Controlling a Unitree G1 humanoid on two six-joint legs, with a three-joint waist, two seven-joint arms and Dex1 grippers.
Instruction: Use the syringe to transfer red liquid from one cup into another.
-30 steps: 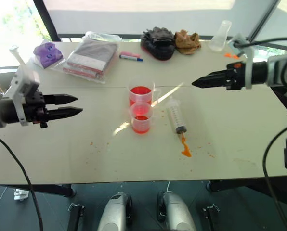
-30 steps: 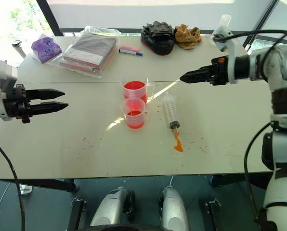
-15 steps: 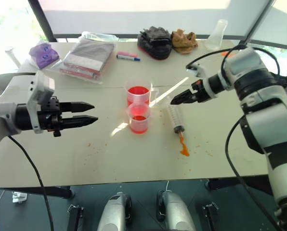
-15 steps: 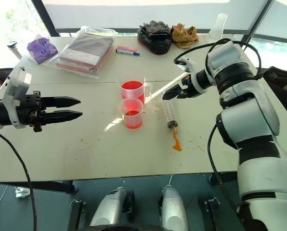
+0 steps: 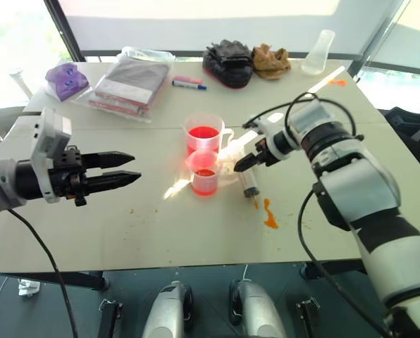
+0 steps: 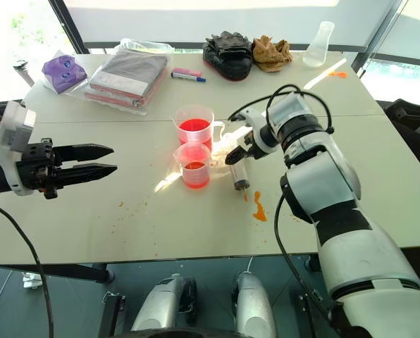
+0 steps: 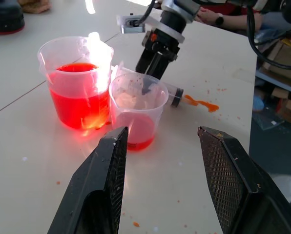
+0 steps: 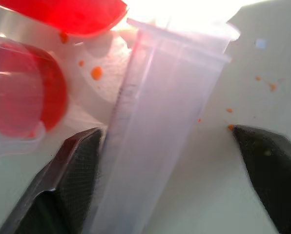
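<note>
The syringe lies flat on the table, just right of the two cups, with its stained tip toward the near edge. My right gripper points down at it and is open. Its fingers stand on either side of the clear barrel, not closed on it. The wider handled cup holds red liquid. The smaller handleless cup stands right in front of it with a little red at the bottom. My left gripper hovers open over the table well left of the cups, pointing at them.
An orange smear and specks mark the table by the syringe tip. Along the far edge sit a clear flask, black gloves, a brown cloth, a marker, a bagged grey packet and a purple item.
My right gripper has swung down and to the left from above the table's right side, onto the syringe. It stayed open. The left gripper has moved a little to the right, toward the cups.
</note>
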